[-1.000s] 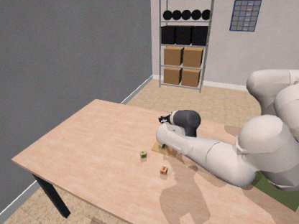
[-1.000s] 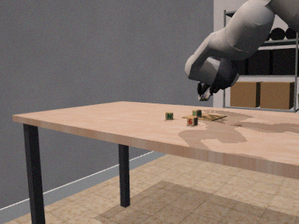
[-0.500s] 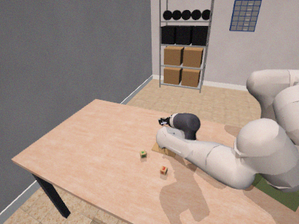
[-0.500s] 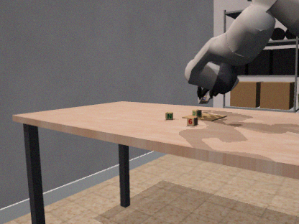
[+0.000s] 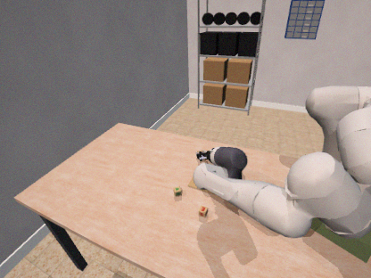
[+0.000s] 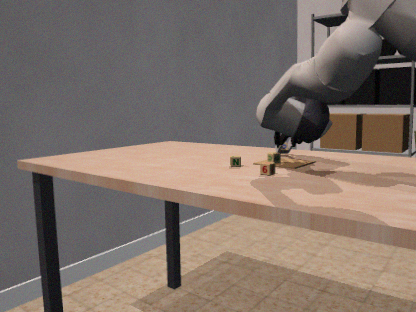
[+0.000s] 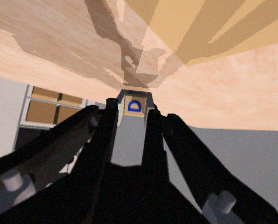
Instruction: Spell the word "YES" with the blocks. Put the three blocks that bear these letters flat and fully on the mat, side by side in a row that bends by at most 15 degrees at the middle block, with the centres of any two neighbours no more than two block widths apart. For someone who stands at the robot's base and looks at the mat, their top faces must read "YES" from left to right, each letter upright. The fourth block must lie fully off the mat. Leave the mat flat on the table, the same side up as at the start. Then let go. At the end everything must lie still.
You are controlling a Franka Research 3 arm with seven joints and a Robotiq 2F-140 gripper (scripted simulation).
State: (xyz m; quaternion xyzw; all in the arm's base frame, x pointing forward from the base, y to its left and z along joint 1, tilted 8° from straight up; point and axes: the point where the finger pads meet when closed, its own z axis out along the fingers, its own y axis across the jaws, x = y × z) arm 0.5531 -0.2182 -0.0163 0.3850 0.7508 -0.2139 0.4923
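Note:
My gripper (image 7: 135,99) is shut on a small tan block (image 7: 135,106) with a blue letter that looks like a D. In the exterior view the gripper (image 6: 284,148) hangs low over the tan mat (image 6: 289,163), and the arm slopes down to it from the upper right. A green-lettered block (image 6: 273,157) sits on the mat's near end. A block with a green N (image 6: 235,162) and a block with a red mark (image 6: 267,169) lie on the table off the mat. In the top view they are the green block (image 5: 177,191) and the red block (image 5: 203,210). There the arm hides most of the mat (image 5: 193,183).
The arm's forearm (image 5: 250,196) lies low across the table's right side. A green base pad (image 5: 343,241) is at the right edge. A shelf with boxes (image 5: 228,52) stands far behind, off the table.

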